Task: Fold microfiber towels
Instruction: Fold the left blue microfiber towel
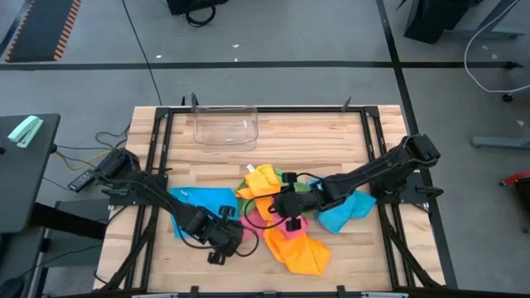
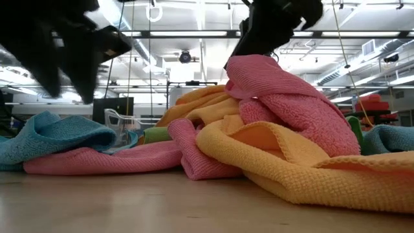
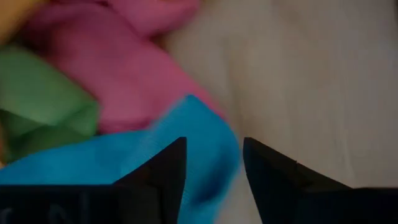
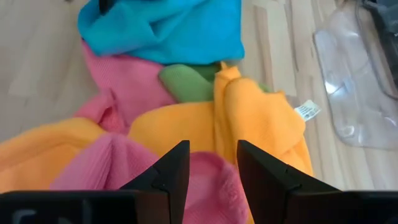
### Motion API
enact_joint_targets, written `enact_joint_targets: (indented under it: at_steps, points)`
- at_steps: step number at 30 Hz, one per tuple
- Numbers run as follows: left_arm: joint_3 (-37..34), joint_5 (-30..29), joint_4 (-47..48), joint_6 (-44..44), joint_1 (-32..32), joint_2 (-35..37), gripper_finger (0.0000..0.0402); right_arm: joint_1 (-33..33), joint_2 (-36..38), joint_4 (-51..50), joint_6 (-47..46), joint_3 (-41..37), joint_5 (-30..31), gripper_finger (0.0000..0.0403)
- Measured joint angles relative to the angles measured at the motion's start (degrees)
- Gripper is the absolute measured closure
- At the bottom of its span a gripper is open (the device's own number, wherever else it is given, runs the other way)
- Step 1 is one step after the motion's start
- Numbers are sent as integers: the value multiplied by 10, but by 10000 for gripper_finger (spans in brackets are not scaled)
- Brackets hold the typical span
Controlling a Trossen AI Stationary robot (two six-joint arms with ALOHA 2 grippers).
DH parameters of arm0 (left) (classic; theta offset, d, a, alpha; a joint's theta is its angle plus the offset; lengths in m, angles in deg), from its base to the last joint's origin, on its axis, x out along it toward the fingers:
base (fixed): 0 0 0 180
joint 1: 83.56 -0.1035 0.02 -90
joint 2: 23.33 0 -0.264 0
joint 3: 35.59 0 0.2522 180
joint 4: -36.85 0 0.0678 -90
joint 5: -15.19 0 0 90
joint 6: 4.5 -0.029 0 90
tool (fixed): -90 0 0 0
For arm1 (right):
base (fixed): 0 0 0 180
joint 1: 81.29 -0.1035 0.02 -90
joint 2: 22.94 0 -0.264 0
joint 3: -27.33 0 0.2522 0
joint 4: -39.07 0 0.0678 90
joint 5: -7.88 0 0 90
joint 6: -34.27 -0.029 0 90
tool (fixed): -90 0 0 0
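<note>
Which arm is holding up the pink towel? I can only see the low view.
Observer: The right gripper. From above, its arm reaches in from the table's right side, and the pink towel is pinched between its fingers.
Operator: What is the other arm doing?
Observer: The left gripper hangs with its fingers apart over the edge of a blue towel, on the left of the pile.
Operator: Does any towel have a label?
Observer: Yes, the right wrist view shows a small white tag on the edge of the orange towel.
</note>
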Motion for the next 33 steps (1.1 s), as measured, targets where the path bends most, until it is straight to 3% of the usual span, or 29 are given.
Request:
enact_joint_targets:
  at_steps: [9, 15, 20, 33]
  points:
    - [0, 13, 77, -76, 38, 0, 205, -5, 2, 13, -5, -6, 1, 260]
    - [0, -46, 149, -84, 38, 0, 215, -5, 2, 26, 1, -6, 1, 260]
    - [0, -105, 157, -103, 38, 0, 225, -5, 2, 29, 3, -6, 1, 260]
    - [-1, -108, 173, -100, 18, -8, 245, -8, 2, 35, -1, -6, 1, 260]
